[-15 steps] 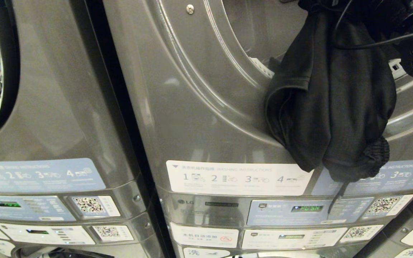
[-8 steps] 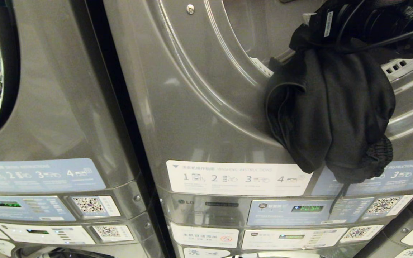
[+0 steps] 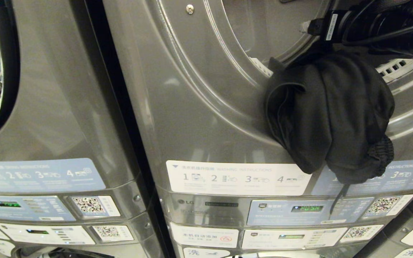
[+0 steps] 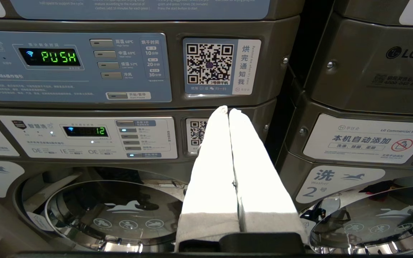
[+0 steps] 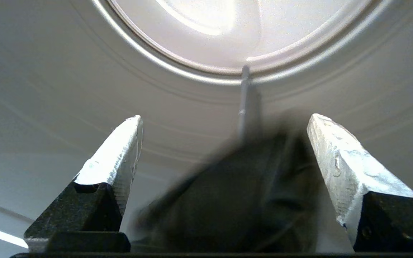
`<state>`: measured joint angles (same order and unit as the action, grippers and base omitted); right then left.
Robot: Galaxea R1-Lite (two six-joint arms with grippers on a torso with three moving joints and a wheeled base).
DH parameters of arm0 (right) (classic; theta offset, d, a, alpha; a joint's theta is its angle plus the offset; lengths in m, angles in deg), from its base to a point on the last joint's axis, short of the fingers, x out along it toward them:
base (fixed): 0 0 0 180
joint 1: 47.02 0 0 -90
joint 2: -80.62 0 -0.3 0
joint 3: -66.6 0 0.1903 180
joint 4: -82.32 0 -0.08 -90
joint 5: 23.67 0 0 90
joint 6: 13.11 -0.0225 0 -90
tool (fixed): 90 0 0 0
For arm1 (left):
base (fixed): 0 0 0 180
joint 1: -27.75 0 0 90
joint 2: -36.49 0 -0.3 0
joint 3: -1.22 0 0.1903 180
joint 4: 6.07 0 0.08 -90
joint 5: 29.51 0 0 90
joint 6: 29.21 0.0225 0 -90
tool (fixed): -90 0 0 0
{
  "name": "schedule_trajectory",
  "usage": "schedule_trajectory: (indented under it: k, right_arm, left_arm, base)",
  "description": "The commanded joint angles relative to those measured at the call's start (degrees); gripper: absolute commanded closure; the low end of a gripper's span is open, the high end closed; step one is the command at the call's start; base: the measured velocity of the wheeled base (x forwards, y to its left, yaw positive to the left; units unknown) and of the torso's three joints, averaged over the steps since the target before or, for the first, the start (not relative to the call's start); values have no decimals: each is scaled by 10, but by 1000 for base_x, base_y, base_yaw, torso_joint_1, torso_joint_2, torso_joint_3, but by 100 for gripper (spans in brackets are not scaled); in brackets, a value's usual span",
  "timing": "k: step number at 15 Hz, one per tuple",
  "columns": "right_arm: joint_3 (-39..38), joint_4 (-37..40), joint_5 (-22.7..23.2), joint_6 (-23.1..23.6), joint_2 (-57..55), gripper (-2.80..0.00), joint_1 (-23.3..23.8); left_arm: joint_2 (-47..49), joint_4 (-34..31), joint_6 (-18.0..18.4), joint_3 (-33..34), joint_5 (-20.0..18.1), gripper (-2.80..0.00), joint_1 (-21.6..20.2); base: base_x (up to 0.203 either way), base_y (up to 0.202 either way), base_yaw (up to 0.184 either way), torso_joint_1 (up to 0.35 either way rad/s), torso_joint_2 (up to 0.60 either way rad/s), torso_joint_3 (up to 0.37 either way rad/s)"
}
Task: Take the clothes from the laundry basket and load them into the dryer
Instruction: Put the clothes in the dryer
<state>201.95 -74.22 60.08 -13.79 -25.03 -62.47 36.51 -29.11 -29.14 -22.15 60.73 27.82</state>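
A black garment [image 3: 330, 111] hangs over the lower rim of the dryer [image 3: 199, 89] opening, most of it drooping outside down to the instruction label. My right arm [image 3: 371, 21] reaches into the opening just above it. In the right wrist view my right gripper [image 5: 225, 117] is open, facing the pale drum wall [image 5: 206, 21], with the black garment [image 5: 242, 200] blurred low between the fingers, gripped by neither. My left gripper [image 4: 228, 109] is shut and empty, parked before the lower control panels. The laundry basket is out of view.
A second grey machine [image 3: 48, 107] stands to the left. Control panels with lit displays [image 3: 307, 208] and QR stickers [image 4: 209, 63] run below the dryer door. Washer doors [image 4: 113, 211] sit lower down.
My right gripper opened and let go of the black garment, whose top slumped down onto the dryer rim. The right wrist turned and lifted away inside the opening.
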Motion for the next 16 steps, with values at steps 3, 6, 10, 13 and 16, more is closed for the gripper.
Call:
schedule_trajectory:
  k: [3,6,10,13,16]
  right_arm:
    - [0,2,-1,-92,-5,-280,-11]
    - [0,-1,0,-134,2,-280,-15]
    - [-4,-11,3,-95,51,-280,-36]
    - [-41,-9,8,-65,126,-280,-70]
    - [-156,-10,6,-2,221,-280,-94]
  left_arm:
    - [-1,0,0,0,0,0,0]
    - [0,0,0,0,0,0,0]
    - [0,0,0,0,0,0,0]
    - [0,0,-1,0,0,0,0]
    - [-1,0,0,0,0,0,0]
  base:
    - [0,0,0,0,0,0]
    - [0,0,0,0,0,0]
    - [0,0,0,0,0,0]
    - [0,0,0,0,0,0]
    - [0,0,0,0,0,0]
